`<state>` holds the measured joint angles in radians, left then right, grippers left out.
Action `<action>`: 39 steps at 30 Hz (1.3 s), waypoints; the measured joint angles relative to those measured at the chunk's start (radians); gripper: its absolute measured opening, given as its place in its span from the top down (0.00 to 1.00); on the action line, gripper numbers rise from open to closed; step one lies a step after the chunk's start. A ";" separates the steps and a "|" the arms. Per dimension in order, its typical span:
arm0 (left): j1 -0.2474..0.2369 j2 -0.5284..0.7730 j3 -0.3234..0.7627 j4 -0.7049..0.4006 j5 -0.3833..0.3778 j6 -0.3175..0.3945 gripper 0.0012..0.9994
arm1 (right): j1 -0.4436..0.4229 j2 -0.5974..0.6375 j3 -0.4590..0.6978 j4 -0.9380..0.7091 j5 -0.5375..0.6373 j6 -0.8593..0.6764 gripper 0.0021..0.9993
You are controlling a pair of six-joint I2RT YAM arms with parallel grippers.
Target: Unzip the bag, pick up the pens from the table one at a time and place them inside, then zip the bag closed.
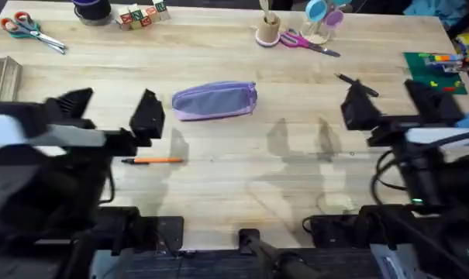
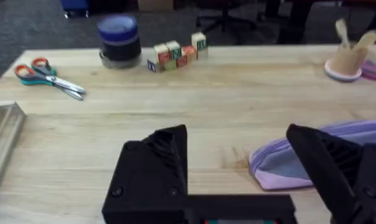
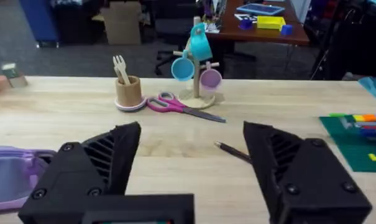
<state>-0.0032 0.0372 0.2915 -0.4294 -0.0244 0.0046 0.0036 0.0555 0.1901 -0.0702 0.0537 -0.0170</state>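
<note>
The lavender bag [image 1: 215,101] lies on the table [image 1: 242,178] near the middle, its zip along the top; I cannot tell whether it is undone. It shows in the left wrist view as the bag [image 2: 312,158] and in the right wrist view as the bag [image 3: 13,174]. An orange pen [image 1: 153,160] lies on the table close to my left gripper [image 1: 114,112], which is open and empty, left of the bag. A black pen [image 1: 356,84] lies at the right by my right gripper [image 1: 393,101], also open and empty. The black pen [image 3: 232,152] shows between the right fingers.
Red-and-teal scissors [image 1: 29,29] lie at the back left, a dark jar [image 1: 92,11] and toy blocks [image 1: 141,15] also at the back left. Pink scissors [image 1: 308,43], a wooden cup [image 1: 268,31] and a mug tree [image 1: 321,19] stand at the back right. A green mat [image 1: 443,70] lies at the far right. A metal block [image 1: 3,77] sits at the left edge.
</note>
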 joint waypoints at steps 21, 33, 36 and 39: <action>0.000 0.594 0.611 -0.252 -0.043 0.026 0.01 | 0.000 0.592 0.620 -0.363 -0.092 -0.006 0.00; 0.000 0.650 0.656 -0.319 -0.019 0.065 0.01 | 0.000 0.671 0.673 -0.405 -0.165 -0.006 0.00; 0.000 0.650 0.656 -0.379 0.043 0.166 0.01 | 0.000 0.671 0.673 -0.406 -0.168 -0.006 0.00; 0.000 0.650 0.656 -0.507 0.172 0.395 0.01 | 0.000 0.671 0.674 -0.406 -0.174 -0.006 0.00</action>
<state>-0.0032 0.6872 0.9474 -0.9359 0.1477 0.3995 0.0036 0.7265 0.8642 -0.4759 -0.1207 -0.0235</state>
